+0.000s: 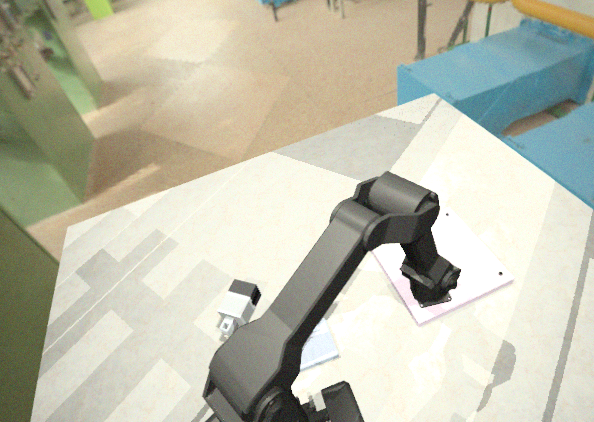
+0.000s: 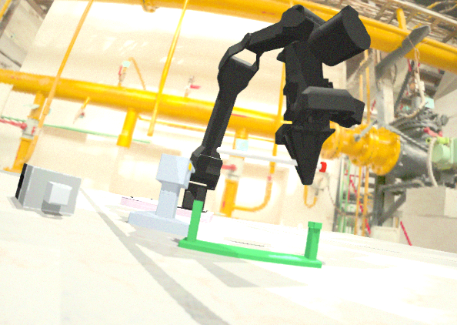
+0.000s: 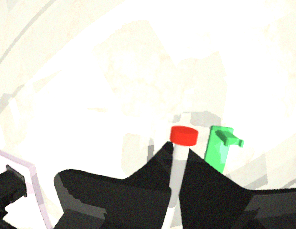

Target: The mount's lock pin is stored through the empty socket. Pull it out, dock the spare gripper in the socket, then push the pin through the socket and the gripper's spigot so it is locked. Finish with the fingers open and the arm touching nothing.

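The pale blue mount (image 1: 320, 346) (image 2: 168, 197) stands on its base, its socket block at the top of the post. My gripper (image 2: 307, 181) (image 3: 173, 147) is shut on the lock pin (image 2: 258, 155) (image 3: 178, 176), near its red head. The pin is held roughly level in the air, its far end outside the socket block and to the right of it in the exterior view. The spare gripper (image 1: 236, 305) (image 2: 40, 190), a grey block with a square spigot, lies apart from the mount. In the top view my fingertips are hidden.
A green rack (image 2: 246, 253) (image 3: 216, 153) with two uprights stands on the table, low beneath the pin and my gripper. The arm's base stands on a pale pink plate (image 1: 475, 266) behind the mount as seen in the exterior view.
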`<state>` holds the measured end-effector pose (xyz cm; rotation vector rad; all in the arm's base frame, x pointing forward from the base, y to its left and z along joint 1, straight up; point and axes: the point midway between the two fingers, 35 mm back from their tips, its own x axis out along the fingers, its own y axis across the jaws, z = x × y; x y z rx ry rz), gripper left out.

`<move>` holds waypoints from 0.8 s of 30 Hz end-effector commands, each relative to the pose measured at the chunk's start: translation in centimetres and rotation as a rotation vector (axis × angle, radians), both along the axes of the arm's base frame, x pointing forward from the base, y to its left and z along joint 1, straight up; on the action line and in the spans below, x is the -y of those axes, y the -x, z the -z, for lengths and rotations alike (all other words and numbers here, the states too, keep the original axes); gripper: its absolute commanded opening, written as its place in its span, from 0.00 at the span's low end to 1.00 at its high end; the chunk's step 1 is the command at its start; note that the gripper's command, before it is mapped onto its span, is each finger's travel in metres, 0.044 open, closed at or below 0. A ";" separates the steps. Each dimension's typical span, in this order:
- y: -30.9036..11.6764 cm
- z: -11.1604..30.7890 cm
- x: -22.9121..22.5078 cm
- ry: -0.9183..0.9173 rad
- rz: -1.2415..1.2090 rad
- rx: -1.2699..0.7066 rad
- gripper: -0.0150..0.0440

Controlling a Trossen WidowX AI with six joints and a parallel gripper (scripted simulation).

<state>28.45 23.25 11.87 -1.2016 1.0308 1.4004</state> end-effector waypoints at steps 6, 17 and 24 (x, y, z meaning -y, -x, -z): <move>-2.2 -0.3 -1.5 0.001 -0.004 -0.001 0.25; -4.6 -0.5 -3.1 -0.001 -0.004 0.001 0.25; -6.0 -0.5 -4.0 -0.001 -0.005 0.003 0.25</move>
